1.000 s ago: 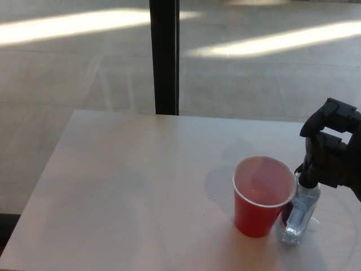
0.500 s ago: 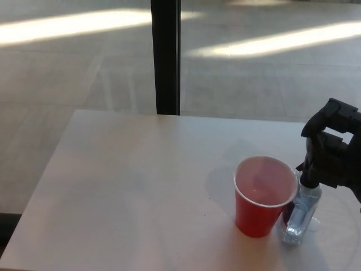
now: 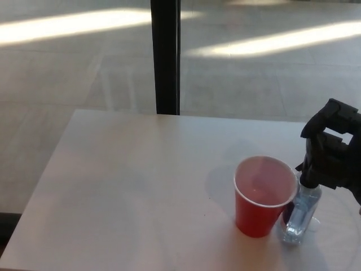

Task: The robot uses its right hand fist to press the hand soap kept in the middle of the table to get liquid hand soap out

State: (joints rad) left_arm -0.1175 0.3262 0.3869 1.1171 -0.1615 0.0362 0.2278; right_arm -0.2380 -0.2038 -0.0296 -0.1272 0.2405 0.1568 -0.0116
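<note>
A clear hand soap bottle (image 3: 300,215) stands near the table's right front, its pump top hidden under my right hand (image 3: 333,151). That black hand is curled into a fist and rests on top of the bottle's pump. A red cup (image 3: 263,195) stands right against the bottle's left side, open end up, with nothing visible inside. My left hand does not show.
The white table (image 3: 141,186) spreads to the left of the cup. A black pillar (image 3: 166,56) rises behind the table's far edge, with tiled floor beyond it.
</note>
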